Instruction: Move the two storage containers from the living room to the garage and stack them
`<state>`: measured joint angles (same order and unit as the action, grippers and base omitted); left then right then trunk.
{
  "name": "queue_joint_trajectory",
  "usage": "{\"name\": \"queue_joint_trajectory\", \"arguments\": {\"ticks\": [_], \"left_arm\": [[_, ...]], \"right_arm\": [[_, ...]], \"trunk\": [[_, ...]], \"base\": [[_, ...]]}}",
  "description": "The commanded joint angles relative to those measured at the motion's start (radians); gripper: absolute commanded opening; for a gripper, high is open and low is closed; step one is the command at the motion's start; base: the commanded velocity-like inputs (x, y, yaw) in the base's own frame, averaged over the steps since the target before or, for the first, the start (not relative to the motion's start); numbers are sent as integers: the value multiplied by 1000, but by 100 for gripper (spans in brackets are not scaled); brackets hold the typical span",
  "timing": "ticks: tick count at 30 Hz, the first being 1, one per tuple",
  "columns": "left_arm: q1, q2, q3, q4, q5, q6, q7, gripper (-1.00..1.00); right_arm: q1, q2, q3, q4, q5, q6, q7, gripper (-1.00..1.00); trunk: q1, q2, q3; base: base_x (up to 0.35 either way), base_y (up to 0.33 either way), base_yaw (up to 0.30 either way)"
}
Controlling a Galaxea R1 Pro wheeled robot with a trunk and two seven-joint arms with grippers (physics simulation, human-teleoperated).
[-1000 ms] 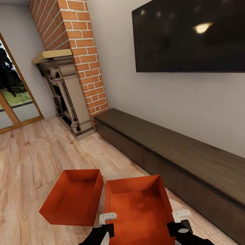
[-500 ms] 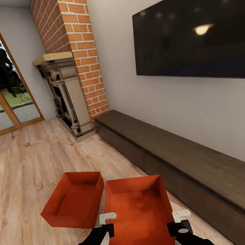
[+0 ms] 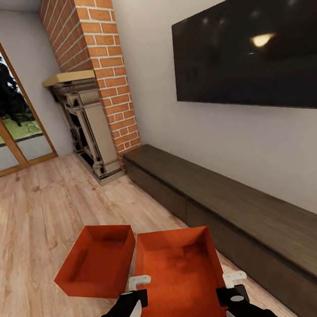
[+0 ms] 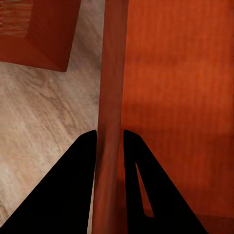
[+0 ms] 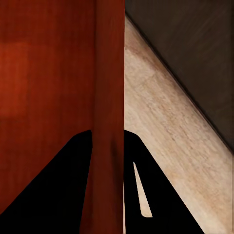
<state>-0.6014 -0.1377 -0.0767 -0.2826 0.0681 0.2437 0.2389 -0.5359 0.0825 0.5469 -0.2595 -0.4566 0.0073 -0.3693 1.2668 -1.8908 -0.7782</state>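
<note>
Both claws, left claw (image 3: 139, 286) and right claw (image 3: 234, 280), are clamped on the near container's (image 3: 179, 273) side walls. Keep it level; lift it well above the other container (image 3: 98, 262).

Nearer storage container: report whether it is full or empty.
Empty. The nearer storage container shows only its bare ribbed bottom, with each claw clamped on a side wall.

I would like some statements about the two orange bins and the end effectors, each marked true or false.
1. The left end effector grips a side wall of the nearer storage container. True.
2. The right end effector is open and holds nothing. False: it pinches the opposite wall.
3. The second storage container is stacked inside the held one. False: it sits beside it, on the wood plank floor.
4. A TV hangs above the low dark cabinet. True.
</note>
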Motion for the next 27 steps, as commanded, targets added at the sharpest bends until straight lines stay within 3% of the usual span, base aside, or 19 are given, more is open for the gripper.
{"name": "queue_joint_trajectory", "arguments": {"ticks": [1, 27], "left_arm": [[0, 4, -8, -1, -7, 9, 13, -100], [0, 4, -8, -3, -7, 11, 12, -100]], "right_arm": [[-1, -7, -5, -1, 4, -1, -9, -100], [-1, -6, -5, -1, 4, 0, -9, -100]], "trunk": [[-4, 7, 2], [-104, 189, 84]], "base": [[0, 0, 0], [0, 0, 0]]}}
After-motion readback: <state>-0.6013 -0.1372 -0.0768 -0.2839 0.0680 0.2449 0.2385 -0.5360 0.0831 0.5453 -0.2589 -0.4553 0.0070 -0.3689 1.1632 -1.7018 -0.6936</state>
